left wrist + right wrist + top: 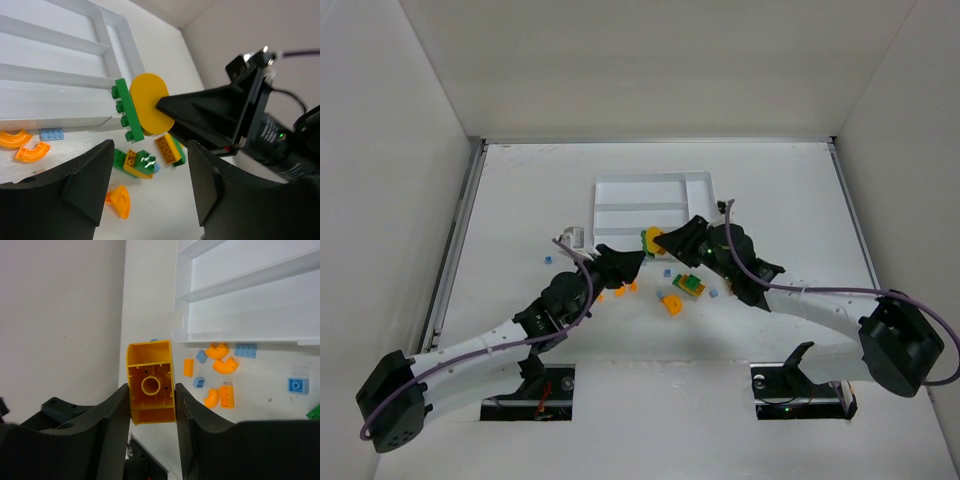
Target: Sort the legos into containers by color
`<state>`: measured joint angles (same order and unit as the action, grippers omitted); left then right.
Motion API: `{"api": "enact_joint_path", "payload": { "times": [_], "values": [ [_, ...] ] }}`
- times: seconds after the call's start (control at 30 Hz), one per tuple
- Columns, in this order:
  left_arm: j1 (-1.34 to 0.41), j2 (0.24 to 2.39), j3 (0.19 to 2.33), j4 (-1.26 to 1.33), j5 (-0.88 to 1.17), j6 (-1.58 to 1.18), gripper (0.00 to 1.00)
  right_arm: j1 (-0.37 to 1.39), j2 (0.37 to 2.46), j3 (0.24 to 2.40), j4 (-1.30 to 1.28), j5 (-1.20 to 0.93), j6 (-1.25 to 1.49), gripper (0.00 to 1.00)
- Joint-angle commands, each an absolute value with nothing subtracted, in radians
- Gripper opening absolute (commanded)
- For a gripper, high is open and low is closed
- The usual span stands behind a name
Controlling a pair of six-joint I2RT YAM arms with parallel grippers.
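Low in the middle of the top view, loose legos (670,303) lie on the white table (520,200). They are orange, green, yellow and light blue bits, all outside the tray. Just above them the left claw (632,262) is open, with nothing between its fingers. Right beside it, the right claw (668,240) squeezes a yellow brick (654,240) from both sides, with a green plate (125,111) stuck to it. Farther back, in the upper middle, sits the white tray (650,177) with its long slots.
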<state>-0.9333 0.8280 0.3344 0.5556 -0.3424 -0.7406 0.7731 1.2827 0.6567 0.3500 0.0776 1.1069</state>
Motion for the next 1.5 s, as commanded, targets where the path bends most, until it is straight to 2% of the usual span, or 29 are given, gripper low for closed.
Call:
{"api": "enact_joint_path", "payload": {
  "times": [0.0, 0.23, 0.4, 0.57, 0.83, 1.03, 1.47],
  "values": [
    [-0.886, 0.782, 0.276, 0.724, -0.387, -0.989, 0.59, 0.746, 1.273, 0.643, 0.526, 0.0, 1.207, 0.18],
    [-0.739, 0.802, 0.265, 0.75, -0.278, -1.242, 0.61, 0.734, 1.315, 0.6, 0.764, -0.043, 1.33, 0.19],
    [-0.674, 0.873, 0.272, 0.876, -0.189, -1.35, 0.61, 0.737, 1.382, 0.606, 0.851, -0.063, 1.391, 0.19],
    [-0.656, 0.942, 0.267, 0.976, -0.14, -1.39, 0.6, 0.757, 1.422, 0.614, 0.928, -0.066, 1.423, 0.19],
    [-0.651, 0.989, 0.278, 0.983, -0.135, -1.39, 0.56, 0.759, 1.483, 0.612, 1.018, -0.097, 1.477, 0.19],
    [-0.639, 1.022, 0.293, 1.046, -0.13, -1.382, 0.52, 0.759, 1.54, 0.615, 1.086, -0.12, 1.522, 0.19],
    [-0.625, 1.043, 0.301, 1.057, -0.124, -1.362, 0.35, 0.763, 1.546, 0.612, 1.094, -0.12, 1.535, 0.19]
  ]
}}
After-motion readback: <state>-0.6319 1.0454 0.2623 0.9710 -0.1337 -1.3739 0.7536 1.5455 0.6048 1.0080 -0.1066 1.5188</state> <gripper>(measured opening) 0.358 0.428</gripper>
